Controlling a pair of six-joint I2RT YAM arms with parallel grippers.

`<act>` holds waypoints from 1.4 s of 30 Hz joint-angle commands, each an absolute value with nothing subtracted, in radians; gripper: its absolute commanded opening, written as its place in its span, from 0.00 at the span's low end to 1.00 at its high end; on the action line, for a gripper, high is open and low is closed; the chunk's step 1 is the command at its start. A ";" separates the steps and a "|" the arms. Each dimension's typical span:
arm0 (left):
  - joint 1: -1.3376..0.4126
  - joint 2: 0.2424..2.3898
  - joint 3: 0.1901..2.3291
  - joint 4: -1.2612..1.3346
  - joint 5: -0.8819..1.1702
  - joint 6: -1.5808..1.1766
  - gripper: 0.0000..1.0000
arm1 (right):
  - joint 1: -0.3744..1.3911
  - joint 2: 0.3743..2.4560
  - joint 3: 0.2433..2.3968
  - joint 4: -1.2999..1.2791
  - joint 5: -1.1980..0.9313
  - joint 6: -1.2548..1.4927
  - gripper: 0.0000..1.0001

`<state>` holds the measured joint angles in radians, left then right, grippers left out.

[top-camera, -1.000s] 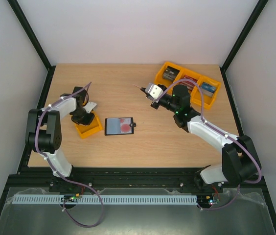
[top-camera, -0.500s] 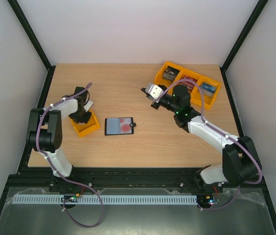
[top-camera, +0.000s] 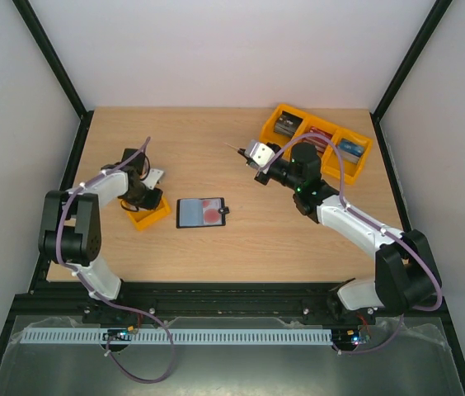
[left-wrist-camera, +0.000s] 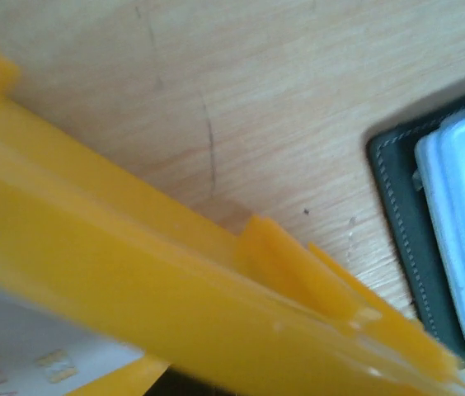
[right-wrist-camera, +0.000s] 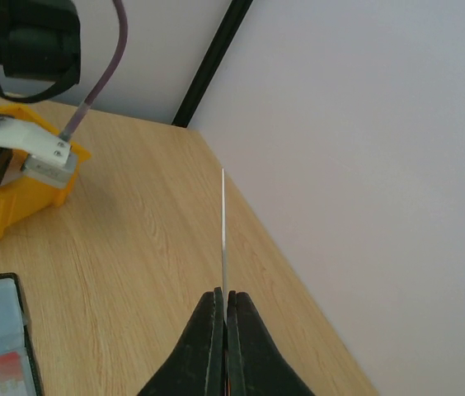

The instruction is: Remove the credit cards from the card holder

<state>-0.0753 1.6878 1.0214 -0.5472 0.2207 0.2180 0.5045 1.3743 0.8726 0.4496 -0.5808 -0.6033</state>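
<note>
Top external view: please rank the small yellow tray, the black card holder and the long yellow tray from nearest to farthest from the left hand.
1. small yellow tray: right at the left hand, on the left side.
2. card holder: just right of that tray, in the middle.
3. long yellow tray: far right, at the back.

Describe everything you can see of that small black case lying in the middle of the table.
The small black folding card holder lies open and flat in the middle of the wooden table. Its grey-blue clear pocket faces up, showing a pale card with red blotches. A little tab juts from its right edge, and pale stitching rims it. Nothing but the table touches it.
</note>
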 commanded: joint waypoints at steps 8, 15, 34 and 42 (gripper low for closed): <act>-0.060 1.833 0.991 -0.499 -0.090 0.105 0.04 | 0.510 1.328 0.900 0.429 -0.558 -0.611 0.02; -0.055 1.748 0.974 -0.482 -0.274 0.145 0.05 | 0.511 1.321 0.908 0.418 -0.551 -0.621 0.02; -0.033 1.591 1.057 -0.524 -0.170 0.206 0.16 | 0.511 1.422 0.951 0.325 -0.480 -0.652 0.02; 0.004 1.545 1.141 -0.563 -0.034 0.197 0.26 | 0.522 1.641 1.076 0.119 -0.218 -0.730 0.02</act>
<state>-0.0128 1.5665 1.1076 -0.5110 -0.1291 0.1989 0.5117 1.5375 0.9932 0.2764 -0.3950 -0.6788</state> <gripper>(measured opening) 0.241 0.017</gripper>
